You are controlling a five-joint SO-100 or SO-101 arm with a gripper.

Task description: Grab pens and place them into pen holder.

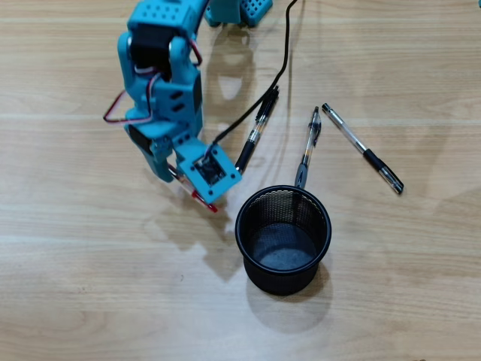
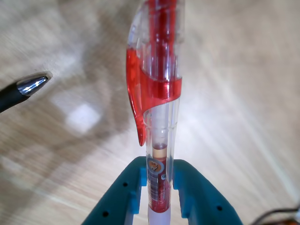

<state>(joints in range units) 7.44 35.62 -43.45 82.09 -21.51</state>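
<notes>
The red pen (image 2: 159, 93) is clamped between the two teal fingers (image 2: 122, 197) of the gripper (image 2: 157, 187), as the wrist view shows plainly: the translucent barrel runs up out of the jaws, with its red clip curving off to the left of that view and the red refill visible inside. In the overhead view only a short red end (image 1: 209, 203) shows below the arm's (image 1: 161, 83) wrist camera block (image 1: 210, 170), just left of the pen holder (image 1: 283, 239) and apart from its rim.

The pen holder, a round black mesh cup, stands upright on the wooden table (image 1: 90, 286) in the lower middle of the overhead view. No pen shows inside it; its floor looks bare.

Three further pens lie flat on the table above the holder. The black pen (image 1: 257, 129) lies at a slant beside the arm, close to the black cable (image 1: 284, 53) that runs down from the top edge. A clear-barrelled pen (image 1: 308, 147) lies nearly upright in that view, its lower end at or just behind the holder's far rim; whether it touches cannot be told. A second clear-barrelled pen (image 1: 362, 148) lies diagonally to the right, well clear of the holder.

In the wrist view a dark pen end with a silver tip (image 2: 32, 84) enters from the left edge; which pen it belongs to cannot be told.
</notes>
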